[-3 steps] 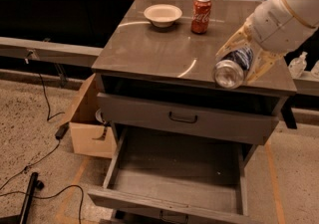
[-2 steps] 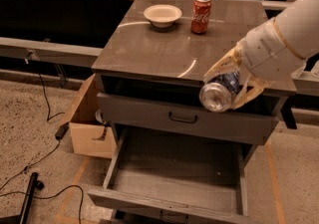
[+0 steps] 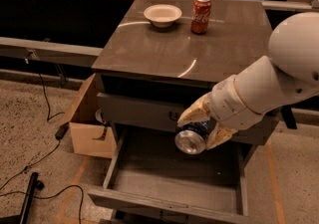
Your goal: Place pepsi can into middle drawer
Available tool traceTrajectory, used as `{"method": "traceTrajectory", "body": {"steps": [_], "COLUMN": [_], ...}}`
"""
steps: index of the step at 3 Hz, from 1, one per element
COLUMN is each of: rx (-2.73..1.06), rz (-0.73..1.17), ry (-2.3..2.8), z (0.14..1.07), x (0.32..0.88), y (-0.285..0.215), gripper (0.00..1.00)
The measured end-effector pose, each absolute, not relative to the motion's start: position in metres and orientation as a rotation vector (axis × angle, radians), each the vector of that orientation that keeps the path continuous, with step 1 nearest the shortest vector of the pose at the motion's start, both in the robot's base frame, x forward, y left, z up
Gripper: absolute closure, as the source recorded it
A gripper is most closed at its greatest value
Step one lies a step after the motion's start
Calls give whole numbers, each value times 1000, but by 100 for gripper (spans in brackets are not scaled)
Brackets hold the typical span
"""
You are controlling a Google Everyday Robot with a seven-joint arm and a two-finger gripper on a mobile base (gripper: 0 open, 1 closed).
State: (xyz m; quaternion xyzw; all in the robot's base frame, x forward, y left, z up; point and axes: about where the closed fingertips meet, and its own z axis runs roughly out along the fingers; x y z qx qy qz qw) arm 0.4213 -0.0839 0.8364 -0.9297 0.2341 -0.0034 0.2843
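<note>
My gripper [image 3: 202, 126] comes in from the right on a white arm and is shut on the pepsi can [image 3: 193, 137], a blue can held on its side with its silver end facing the camera. The can hangs above the open middle drawer [image 3: 169, 180], over the back part of its bare floor, without touching it. The drawer is pulled out towards the camera with low side walls. Above it is a shut grey drawer front [image 3: 139, 111], its handle partly hidden by my gripper.
A red Coca-Cola can [image 3: 201, 14] and a white bowl [image 3: 162, 15] stand at the back of the cabinet top [image 3: 164, 49]. A cardboard box [image 3: 84, 123] sits on the floor left of the cabinet. Cables [image 3: 30, 168] lie on the floor at left.
My gripper has moved down and to the left with the can, from beside the cabinet top's front right edge to in front of the upper drawer, over the open drawer.
</note>
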Motion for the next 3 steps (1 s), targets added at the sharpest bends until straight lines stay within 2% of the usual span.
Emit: {"method": "traceTrajectory", "body": {"steps": [1,3], "rx": [-2487,-2485], "rz": [-10,-105], "ry": [626,501], "z": [837,736], "x": [421,433], "y": [-84,-87], "gripper": [100,100]}}
